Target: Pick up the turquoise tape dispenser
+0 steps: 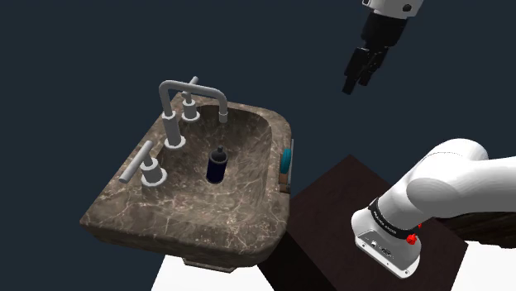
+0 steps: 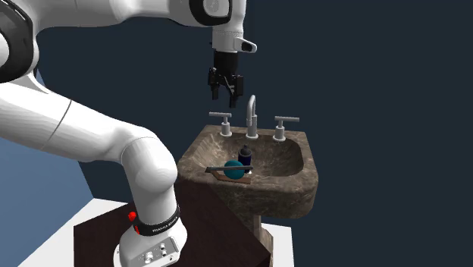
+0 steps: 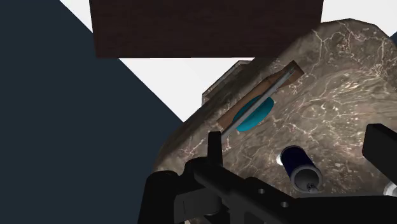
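Sink stands just beside the stand. Gripper hangs well above it in open air, fingers spread, holding nothing. I see the tape dispenser on the sink's rim edge nearest the stand, and a bottle in the basin.

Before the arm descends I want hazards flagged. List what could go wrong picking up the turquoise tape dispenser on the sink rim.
1. The tape dispenser perches at the edge of the sink's rim; a nudge from the open hand could push it off.
2. The dark blue bottle stands in the basin near it and may get knocked over.
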{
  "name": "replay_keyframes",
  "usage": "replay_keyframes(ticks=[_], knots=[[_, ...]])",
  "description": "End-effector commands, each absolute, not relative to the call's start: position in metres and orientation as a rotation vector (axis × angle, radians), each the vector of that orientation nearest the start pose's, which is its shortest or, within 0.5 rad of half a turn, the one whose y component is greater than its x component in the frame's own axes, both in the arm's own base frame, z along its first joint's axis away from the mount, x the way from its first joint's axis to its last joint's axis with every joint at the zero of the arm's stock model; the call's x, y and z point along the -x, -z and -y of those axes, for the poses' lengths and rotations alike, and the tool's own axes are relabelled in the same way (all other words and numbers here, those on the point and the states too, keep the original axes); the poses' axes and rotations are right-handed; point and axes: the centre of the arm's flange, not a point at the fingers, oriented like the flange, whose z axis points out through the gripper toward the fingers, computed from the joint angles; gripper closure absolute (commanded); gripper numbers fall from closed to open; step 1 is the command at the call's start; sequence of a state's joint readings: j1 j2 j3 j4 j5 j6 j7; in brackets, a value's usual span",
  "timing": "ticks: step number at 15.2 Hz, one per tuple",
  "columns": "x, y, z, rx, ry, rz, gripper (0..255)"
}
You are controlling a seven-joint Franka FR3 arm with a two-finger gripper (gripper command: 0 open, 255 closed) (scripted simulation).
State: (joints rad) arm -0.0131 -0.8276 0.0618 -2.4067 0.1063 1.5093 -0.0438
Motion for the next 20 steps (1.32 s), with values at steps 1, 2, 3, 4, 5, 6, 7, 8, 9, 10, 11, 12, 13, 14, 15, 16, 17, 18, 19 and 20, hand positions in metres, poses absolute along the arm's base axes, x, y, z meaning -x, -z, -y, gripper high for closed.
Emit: replay_keyframes(ticks=[1, 2, 3, 4, 5, 6, 7, 8, 9, 10, 11, 12, 13, 14, 15, 16, 17, 18, 19, 20], knots=[[-0.288, -0.574, -0.031, 3.076, -0.108, 0.113, 0], [-0.286, -0.561, -0.036, 3.082, -0.093, 0.055, 0], [-0.284, -0.549, -0.041, 3.087, -0.079, -0.004, 0], [-0.283, -0.537, -0.045, 3.09, -0.064, -0.062, 0], [-0.282, -0.524, -0.05, 3.092, -0.049, -0.121, 0], [-0.281, -0.512, -0.055, 3.093, -0.034, -0.18, 0], [-0.281, -0.499, -0.06, 3.093, -0.019, -0.239, 0], [-0.281, -0.487, -0.064, 3.092, -0.004, -0.298, 0], [-0.281, -0.474, -0.069, 3.09, 0.011, -0.357, 0], [-0.282, -0.462, -0.073, 3.086, 0.026, -0.416, 0], [-0.282, -0.449, -0.078, 3.081, 0.041, -0.476, 0], [-0.283, -0.437, -0.082, 3.075, 0.056, -0.535, 0], [-0.285, -0.424, -0.087, 3.068, 0.071, -0.594, 0], [-0.286, -0.412, -0.091, 3.059, 0.087, -0.652, 0], [-0.288, -0.399, -0.095, 3.05, 0.102, -0.711, 0], [-0.29, -0.386, -0.099, 3.039, 0.117, -0.77, 0], [-0.293, -0.374, -0.102, 3.027, 0.132, -0.828, 0], [-0.295, -0.361, -0.106, 3.014, 0.147, -0.887, 0], [-0.298, -0.349, -0.109, 2.999, 0.162, -0.945, 0], [-0.301, -0.336, -0.113, 2.984, 0.177, -1.003, 0]])
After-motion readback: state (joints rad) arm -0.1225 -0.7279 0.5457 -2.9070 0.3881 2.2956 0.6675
